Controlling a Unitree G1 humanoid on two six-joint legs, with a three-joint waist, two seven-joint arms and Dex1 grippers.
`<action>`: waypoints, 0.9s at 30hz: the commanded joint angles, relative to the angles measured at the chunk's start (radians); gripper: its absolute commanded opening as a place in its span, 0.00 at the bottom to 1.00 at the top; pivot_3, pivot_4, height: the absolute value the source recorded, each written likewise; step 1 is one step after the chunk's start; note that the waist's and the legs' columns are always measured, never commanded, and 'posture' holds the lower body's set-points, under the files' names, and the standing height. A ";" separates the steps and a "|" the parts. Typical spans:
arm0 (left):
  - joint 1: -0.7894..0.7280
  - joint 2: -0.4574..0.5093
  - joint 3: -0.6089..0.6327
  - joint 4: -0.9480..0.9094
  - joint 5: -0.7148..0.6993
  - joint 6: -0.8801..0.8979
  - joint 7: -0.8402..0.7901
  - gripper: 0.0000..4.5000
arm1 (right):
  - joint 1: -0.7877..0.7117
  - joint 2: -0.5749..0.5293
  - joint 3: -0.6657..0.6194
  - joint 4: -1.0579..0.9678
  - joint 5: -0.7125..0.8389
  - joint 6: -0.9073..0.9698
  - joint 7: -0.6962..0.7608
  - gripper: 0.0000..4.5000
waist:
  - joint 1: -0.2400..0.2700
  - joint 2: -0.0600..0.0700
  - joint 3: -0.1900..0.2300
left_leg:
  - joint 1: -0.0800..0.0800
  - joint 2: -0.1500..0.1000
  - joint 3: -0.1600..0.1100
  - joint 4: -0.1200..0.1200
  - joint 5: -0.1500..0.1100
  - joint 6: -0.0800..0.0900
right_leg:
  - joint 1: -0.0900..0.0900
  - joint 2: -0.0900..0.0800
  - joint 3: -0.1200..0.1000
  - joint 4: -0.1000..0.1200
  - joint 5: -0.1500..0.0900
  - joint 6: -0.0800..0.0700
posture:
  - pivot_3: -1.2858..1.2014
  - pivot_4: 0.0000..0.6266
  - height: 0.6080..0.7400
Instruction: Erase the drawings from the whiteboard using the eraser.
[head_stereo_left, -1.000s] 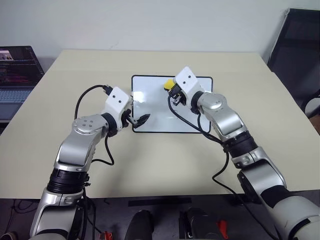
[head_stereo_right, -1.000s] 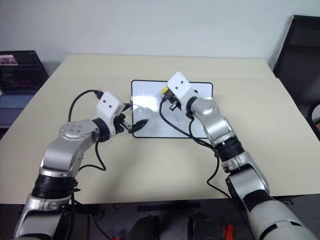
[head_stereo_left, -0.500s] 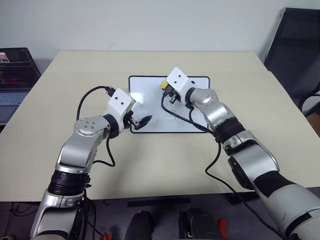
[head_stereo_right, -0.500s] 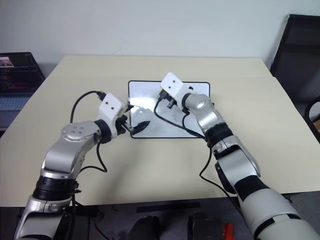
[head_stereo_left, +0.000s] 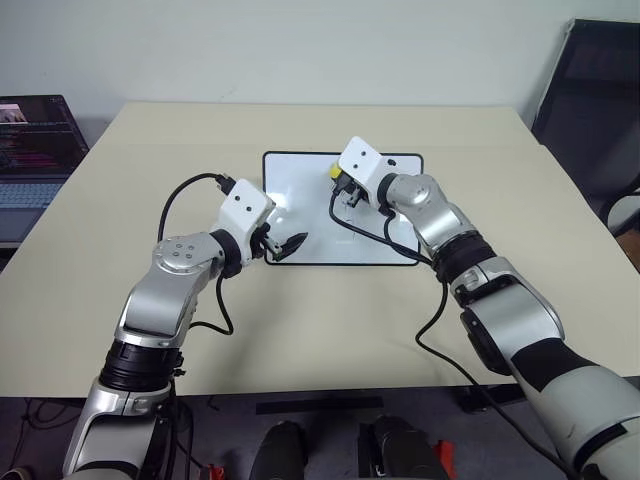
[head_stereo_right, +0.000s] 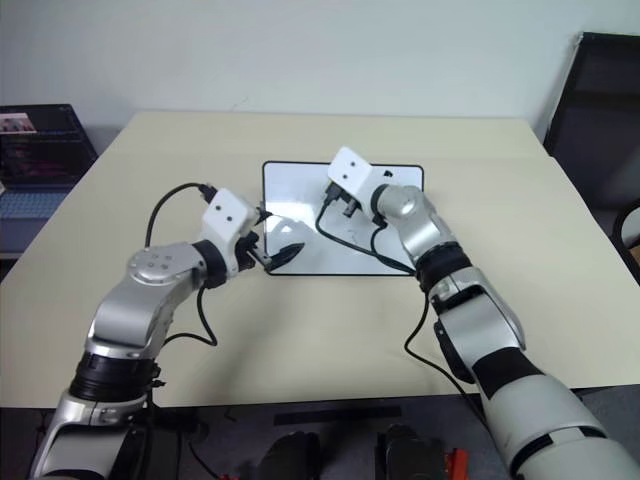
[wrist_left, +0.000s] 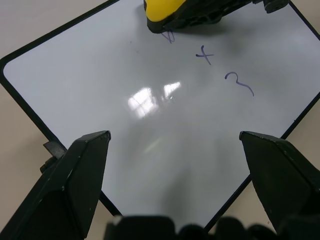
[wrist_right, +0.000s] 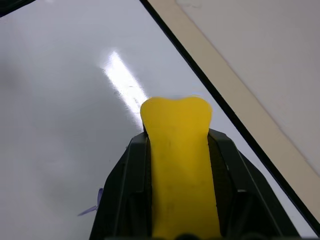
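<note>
Yellow eraser (wrist_right: 179, 165) clamped between the two black fingers (wrist_right: 127, 195) of the right gripper (head_stereo_left: 343, 186), pinched in at the middle, rounded end sticking out past the fingertips. Seen from the left wrist view, eraser (wrist_left: 167, 11) down against the glossy surface of the whiteboard (wrist_left: 100, 75), sitting over the first of the drawings (wrist_left: 205, 55); only a scrap of that mark peeking out beside its edge. Two more marks in blue ink bare just beside it: an "x", then a hooked squiggle like a "?" without its dot. In the head view, eraser (head_stereo_left: 337, 169) over the far half of the whiteboard (head_stereo_left: 310, 210), near its far edge, roughly mid-width.

Whiteboard lying flat on the beige table (head_stereo_left: 300, 310), closer to the far edge than the near one, about centred between the side edges.

Left gripper (head_stereo_left: 288, 246) at the board's near left corner, fingers (wrist_left: 75, 170) spread wide, holding nothing; whether the tips touch the board, cannot tell.

Laptop (head_stereo_left: 35, 150) open beyond the table's left edge; dark chair (head_stereo_left: 590, 90) past the far right corner.
</note>
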 joint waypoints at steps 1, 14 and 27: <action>-0.018 -0.006 -0.002 -0.037 0.006 -0.015 0.004 1.00 | 0.053 -0.015 0.038 -0.036 -0.027 0.039 0.090 0.25 | -0.001 0.000 0.000 | 0.000 0.000 0.000 0.000 0.000 0.000 | 0.000 0.000 0.000 0.000 0.000 0.000 | 0.52 0.24 1.00; -0.021 -0.011 -0.014 -0.041 0.005 -0.016 -0.001 1.00 | 0.007 -0.026 -0.004 0.003 -0.054 0.001 -0.077 0.25 | 0.000 0.000 0.000 | 0.001 0.000 0.000 0.001 0.001 0.000 | 0.001 0.000 0.001 0.001 0.000 0.000 | 0.52 0.24 1.00; -0.001 0.004 0.012 -0.041 -0.004 -0.013 -0.003 1.00 | 0.088 -0.001 -0.110 -0.211 0.063 0.069 -0.001 0.25 | -0.005 0.000 0.000 | 0.001 0.001 -0.001 0.001 0.001 0.000 | 0.001 0.001 0.001 0.001 0.000 0.000 | 0.52 0.24 1.00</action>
